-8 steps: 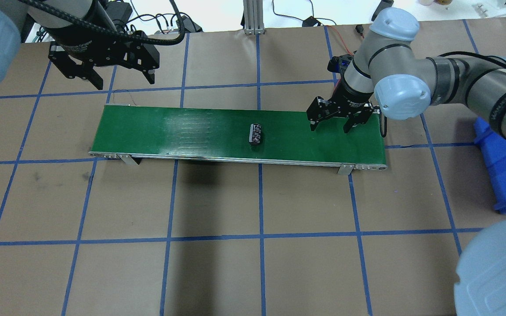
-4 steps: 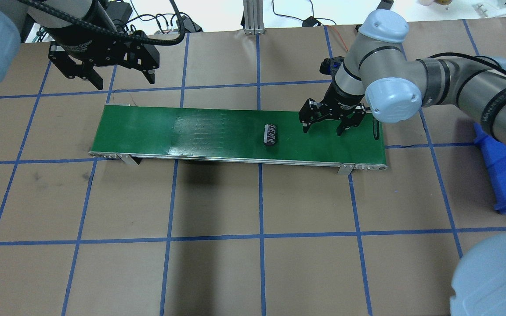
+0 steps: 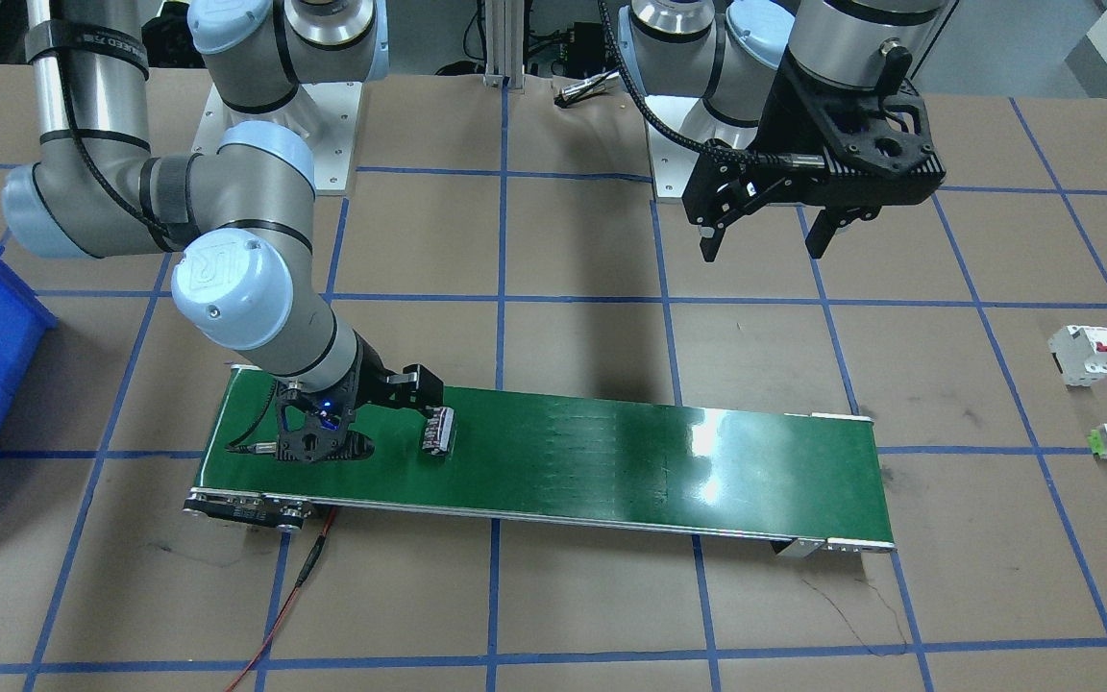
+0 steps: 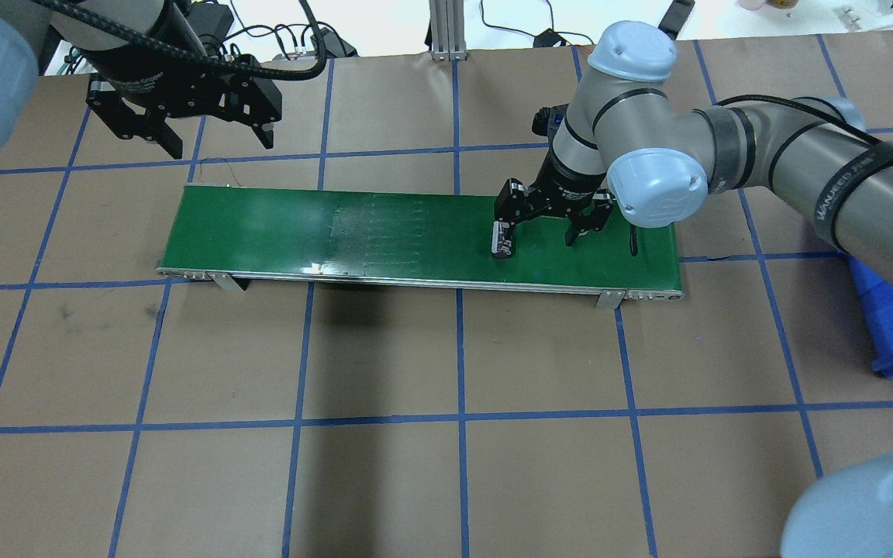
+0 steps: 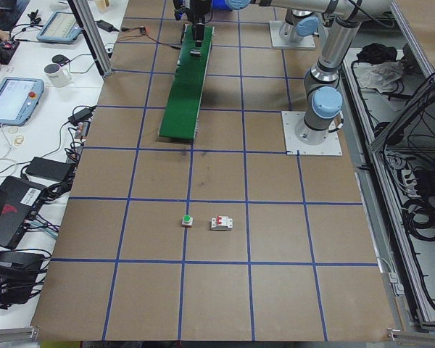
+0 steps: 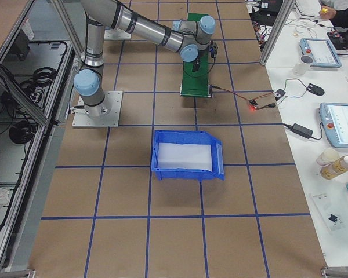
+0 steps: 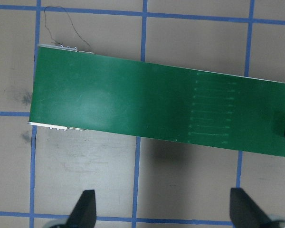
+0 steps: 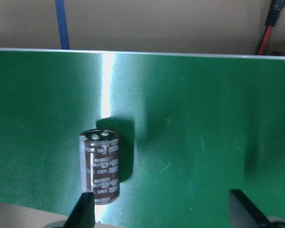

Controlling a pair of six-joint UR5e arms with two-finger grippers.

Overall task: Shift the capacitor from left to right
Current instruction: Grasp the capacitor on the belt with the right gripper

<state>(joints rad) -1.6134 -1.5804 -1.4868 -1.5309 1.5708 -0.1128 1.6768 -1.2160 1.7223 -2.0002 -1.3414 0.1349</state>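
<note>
My bench [image 4: 384,480] wears brown paper, ruled into big squares by blue tape [image 4: 460,349]. Bright, even light falls from above and leaves only soft shadows on the paper. Along the far side, across from me, runs a white desk [image 5: 58,98] with a tablet [image 5: 13,99], a mug [image 5: 52,72] and black power bricks [image 5: 38,168] lying on it. A bare aluminium post [image 5: 87,32] stands at that edge. Behind me, coiled black cables [image 5: 420,217] lie on a grey floor [image 5: 420,138].
</note>
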